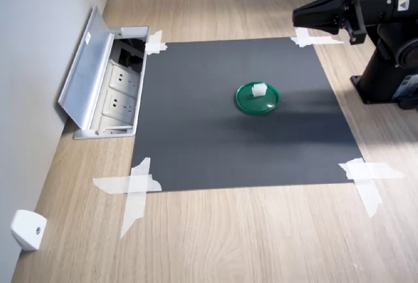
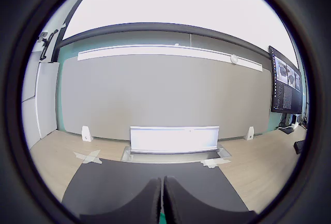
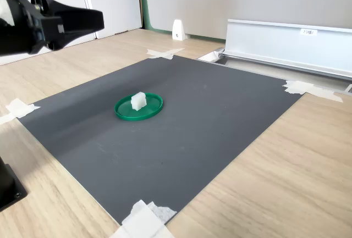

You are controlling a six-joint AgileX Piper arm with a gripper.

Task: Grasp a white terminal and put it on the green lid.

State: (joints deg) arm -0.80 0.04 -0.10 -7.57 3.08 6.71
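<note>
The green lid (image 1: 257,99) lies near the middle of the black mat (image 1: 196,139). The white terminal (image 1: 259,89) rests on the lid, toward its far edge in the first exterior view. In the second exterior view the terminal (image 3: 138,101) stands upright on the lid (image 3: 148,110). My gripper (image 1: 297,16) hangs high above the mat's corner at the first exterior view's upper right, well away from the lid. Its fingers (image 2: 176,200) are pressed together with nothing between them. The gripper (image 3: 99,18) is at the second exterior view's upper left.
An open desk socket box with a raised metal cover (image 1: 88,67) sits beside the mat at the first exterior view's left. White tape strips (image 1: 134,185) hold the mat's corners. A white wedge block (image 1: 27,229) stands by the wall. The arm's black base (image 1: 392,77) stands at the first exterior view's right.
</note>
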